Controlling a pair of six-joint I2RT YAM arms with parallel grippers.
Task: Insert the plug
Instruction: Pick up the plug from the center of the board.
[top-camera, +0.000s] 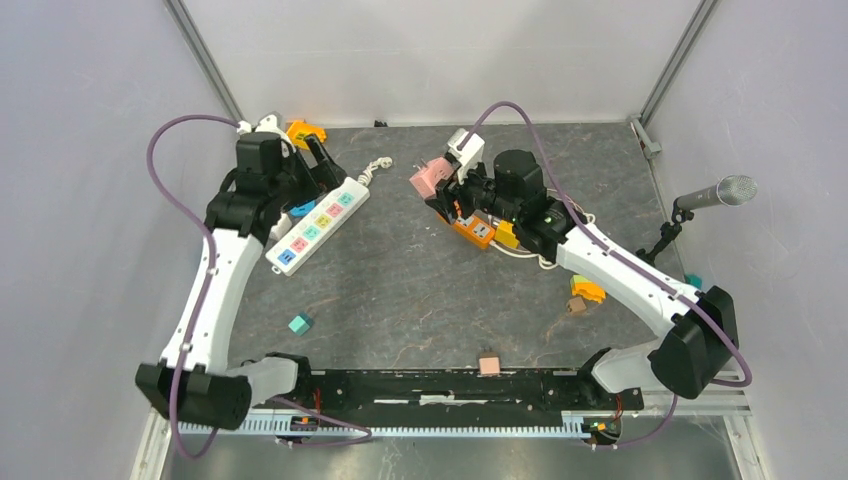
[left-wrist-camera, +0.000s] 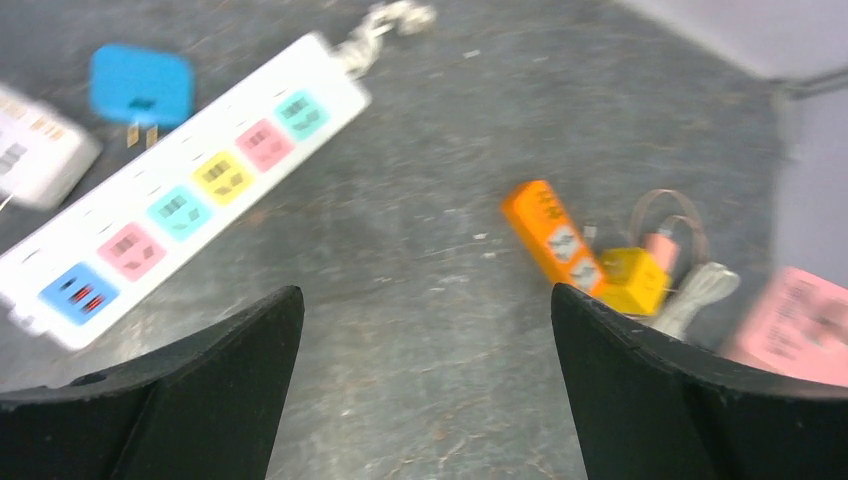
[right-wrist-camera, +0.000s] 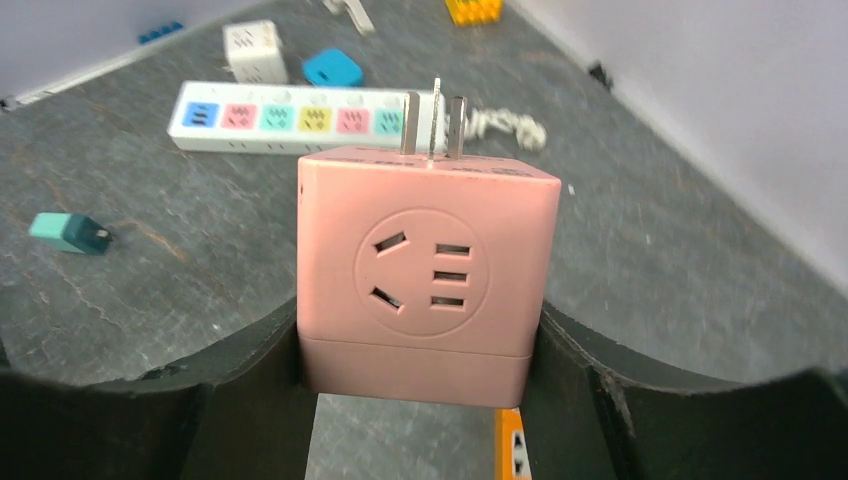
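Pinched by the right gripper (right-wrist-camera: 420, 340), the pink plastic cube plug (right-wrist-camera: 425, 260) hangs uninserted, well apart from the long white power strip (top-camera: 318, 226); the left gripper (left-wrist-camera: 425, 300) is spread, empty.

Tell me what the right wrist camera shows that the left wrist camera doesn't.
Only the right wrist view shows the right gripper clamped on the pink adapter, prongs pointing away, and a small teal plug. Only the left wrist view shows the open left gripper, a yellow block and a coiled cable. Both show the white power strip, the blue plug and the orange socket strip; a blurred pink shape at the left wrist view's right edge may be the same adapter.
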